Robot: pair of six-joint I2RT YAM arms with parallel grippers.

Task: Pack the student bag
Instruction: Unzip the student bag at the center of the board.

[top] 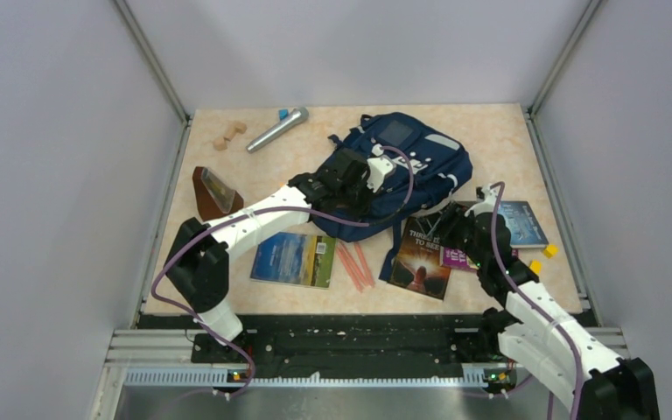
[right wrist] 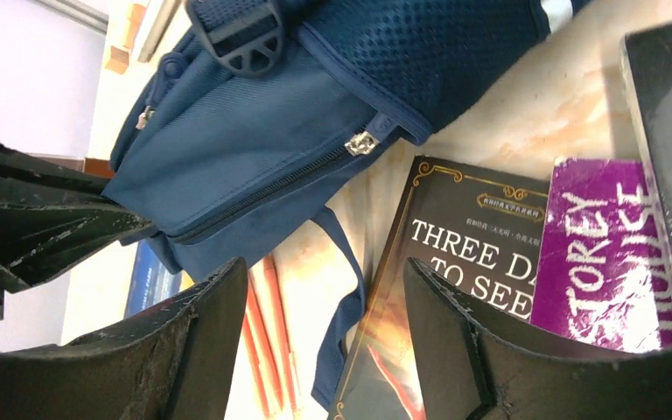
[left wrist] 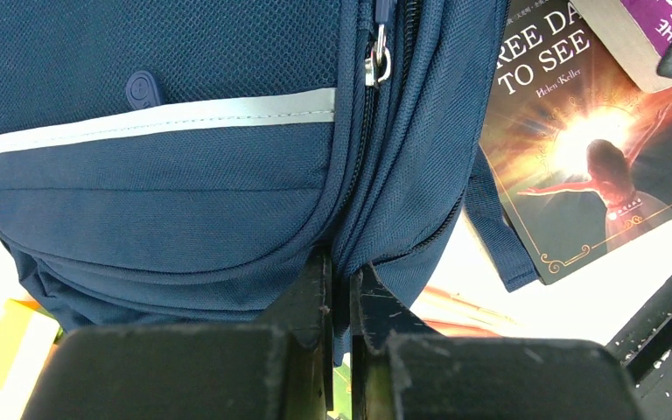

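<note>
The student bag (top: 420,162), navy with grey stripes, lies in the middle of the table. My left gripper (top: 354,203) is shut on a fold of its fabric at the near edge; in the left wrist view the gripper (left wrist: 343,282) pinches the navy cloth below a zip pull (left wrist: 378,63). My right gripper (top: 459,229) is open and empty, just above a dark book "Three Days to See" (top: 422,258) and a purple book (top: 455,257). In the right wrist view the open gripper (right wrist: 324,271) frames a bag strap (right wrist: 343,306), orange pencils (right wrist: 267,332) and the dark book (right wrist: 464,254).
A green-blue book (top: 293,259) and orange pencils (top: 352,265) lie near the front. A blue book (top: 521,223) and yellow blocks (top: 542,258) are at the right. A silver microphone (top: 276,129), wooden blocks (top: 229,135) and a brown wedge-shaped object (top: 214,192) are at the back left.
</note>
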